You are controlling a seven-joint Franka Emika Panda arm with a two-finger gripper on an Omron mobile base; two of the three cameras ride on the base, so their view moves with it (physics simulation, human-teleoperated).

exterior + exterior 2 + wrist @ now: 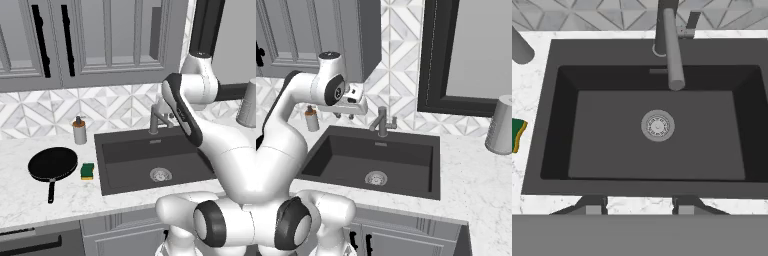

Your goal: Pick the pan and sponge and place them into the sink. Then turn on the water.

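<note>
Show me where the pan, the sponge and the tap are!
pan [52,164], left base view, middle of its round black bottom.
sponge [87,170], left base view, its green top.
tap [670,47], hand view, its grey spout over the sink.

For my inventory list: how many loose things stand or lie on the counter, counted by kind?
Pan: 1
Sponge: 1
Soap dispenser: 1
Grey canister: 1
Total: 4
</note>
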